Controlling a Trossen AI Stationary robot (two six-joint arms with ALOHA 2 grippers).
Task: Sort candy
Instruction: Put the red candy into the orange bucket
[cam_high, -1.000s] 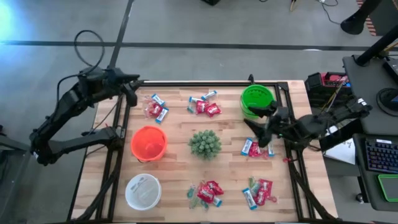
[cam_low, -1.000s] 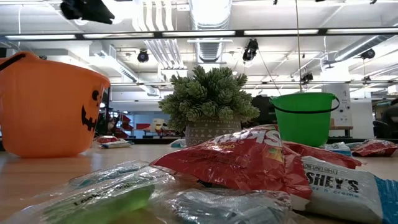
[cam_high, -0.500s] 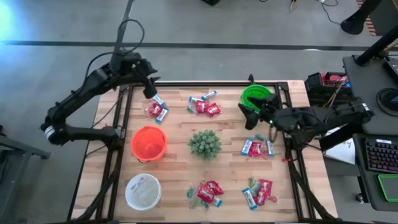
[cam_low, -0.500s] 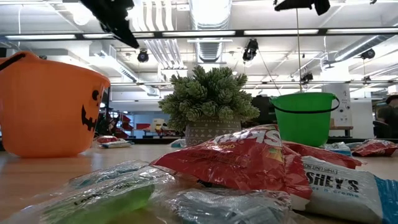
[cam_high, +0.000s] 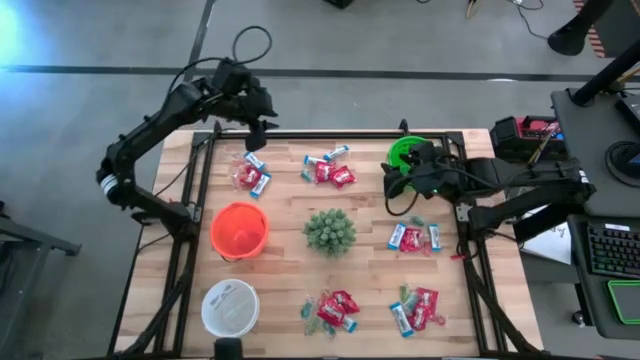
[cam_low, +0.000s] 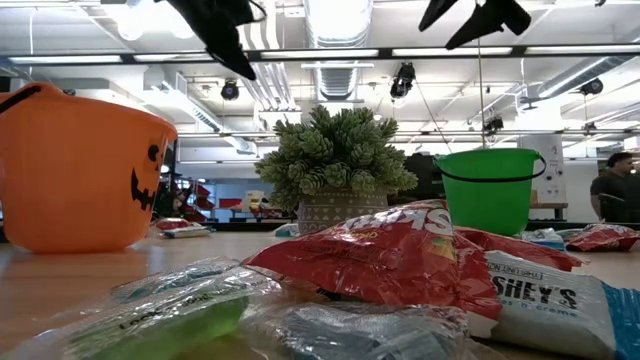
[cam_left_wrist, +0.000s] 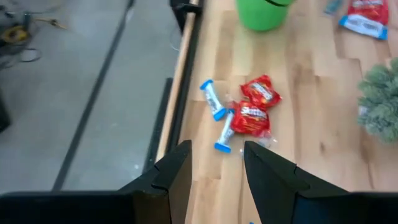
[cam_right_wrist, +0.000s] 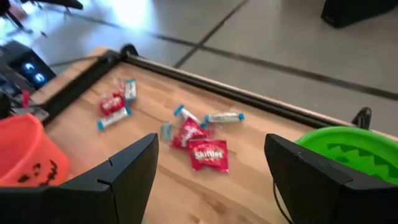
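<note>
Left gripper part-open, empty, above far-left candy. Right gripper part-open, empty, half hiding green bucket.

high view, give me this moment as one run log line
left gripper: open, empty, above far-left candy pile | right gripper: open, empty, beside green bucket | orange bucket: no candy seen inside

Plant at table centre. Pumpkin bucket to its left; white bowl nearer the front edge, below that bucket. Second bucket at back right. Candy in five heaps ringing the plant: back left, back centre, right, front centre, front right.
</note>
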